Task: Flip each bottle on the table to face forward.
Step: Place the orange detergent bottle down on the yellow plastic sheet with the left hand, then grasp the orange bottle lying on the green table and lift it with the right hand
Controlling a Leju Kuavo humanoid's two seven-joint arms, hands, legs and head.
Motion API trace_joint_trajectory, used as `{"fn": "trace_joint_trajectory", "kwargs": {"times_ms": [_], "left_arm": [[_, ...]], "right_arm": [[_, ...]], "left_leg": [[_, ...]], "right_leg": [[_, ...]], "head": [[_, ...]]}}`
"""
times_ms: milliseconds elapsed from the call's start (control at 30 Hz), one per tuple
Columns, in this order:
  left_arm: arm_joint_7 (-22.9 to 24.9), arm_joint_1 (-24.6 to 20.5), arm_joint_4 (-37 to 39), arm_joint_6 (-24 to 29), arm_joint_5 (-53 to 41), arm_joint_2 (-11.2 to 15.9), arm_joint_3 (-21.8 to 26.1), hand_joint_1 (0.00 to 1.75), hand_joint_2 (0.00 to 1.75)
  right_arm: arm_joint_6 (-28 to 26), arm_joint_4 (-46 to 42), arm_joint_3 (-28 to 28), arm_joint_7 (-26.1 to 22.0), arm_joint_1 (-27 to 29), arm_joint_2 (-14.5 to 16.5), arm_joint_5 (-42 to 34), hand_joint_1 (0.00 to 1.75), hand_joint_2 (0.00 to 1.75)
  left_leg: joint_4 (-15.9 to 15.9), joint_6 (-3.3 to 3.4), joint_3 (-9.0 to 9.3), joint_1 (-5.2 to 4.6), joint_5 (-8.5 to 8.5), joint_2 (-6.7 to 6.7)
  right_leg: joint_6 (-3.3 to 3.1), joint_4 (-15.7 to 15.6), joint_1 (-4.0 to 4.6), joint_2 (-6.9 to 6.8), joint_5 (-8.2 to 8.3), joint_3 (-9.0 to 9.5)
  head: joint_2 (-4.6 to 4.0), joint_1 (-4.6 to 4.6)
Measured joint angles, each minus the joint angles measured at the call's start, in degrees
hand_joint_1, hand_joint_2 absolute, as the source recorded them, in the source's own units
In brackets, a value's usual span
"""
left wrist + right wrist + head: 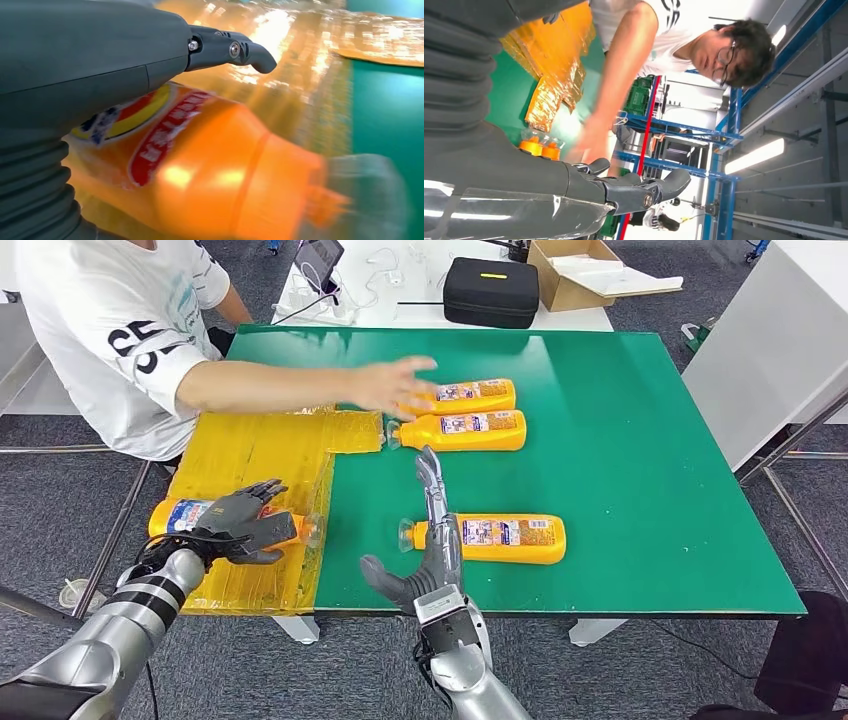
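Left hand grips a bottle; right hand spread, near another bottle beside it on the worktop

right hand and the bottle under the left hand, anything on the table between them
In the head view, between the right hand and the bottle that the left hand rests on, lies only the yellow taped sheet and its edge.

A lab or workshop: green-topped test table on grey carpet, blue steel racking, ceiling strip lights, black equipment case, open cardboard box, cables on white bench.
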Motion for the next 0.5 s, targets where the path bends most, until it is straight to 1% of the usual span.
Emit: {"fn": "trace_joint_trajectory", "kwargs": {"times_ms": [200, 300, 400, 467, 500], "left_arm": [[-3.0, 0.0, 0.0, -4.5, 3.9, 0.4, 1.7, 0.00, 0.00], [-4.7, 0.4, -0.3, -5.4, 6.8, 0.4, 2.9, 0.00, 0.00], [-6.4, 1.6, -1.3, -3.8, 11.0, 0.0, 4.9, 0.00, 0.00], [-7.1, 2.9, -2.4, -0.9, 15.1, -0.8, 6.9, 0.00, 0.00], [-7.2, 3.7, -3.4, 1.1, 17.9, -1.5, 8.2, 0.00, 0.00]], "right_arm": [[0.1, 0.6, 0.0, 0.0, -0.1, 0.1, -0.2, 0.00, 1.75], [0.1, 1.0, 0.0, 0.0, -0.3, 0.1, 0.1, 0.00, 1.75], [-0.1, 2.0, -0.1, 0.4, -0.9, 0.1, 1.5, 0.00, 1.75], [-0.7, 3.1, -0.2, 2.8, -1.7, 0.0, 4.7, 0.00, 1.75], [-1.0, 3.8, -0.2, 5.3, -2.4, -0.1, 7.4, 0.00, 1.75]], "left_leg": [[0.0, -0.02, 0.21, 0.00, 0.01, 0.01], [0.0, -0.04, 0.24, 0.00, 0.03, 0.02], [0.0, -0.05, 0.24, 0.00, 0.04, 0.05], [0.0, -0.05, 0.23, 0.00, 0.04, 0.06], [0.0, -0.05, 0.22, 0.00, 0.04, 0.07]], "right_leg": [[0.00, 0.0, 0.00, 0.01, 0.01, 0.18], [0.00, 0.0, 0.01, 0.01, 0.01, 0.19], [0.00, 0.0, 0.01, 0.02, 0.02, 0.17], [0.00, 0.0, 0.00, 0.02, 0.02, 0.14], [0.00, 0.0, 0.00, 0.03, 0.03, 0.12]], "head": [[0.00, -0.01], [0.00, 0.00], [0.00, 0.00], [0.00, 0.00], [0.00, -0.01]]}}
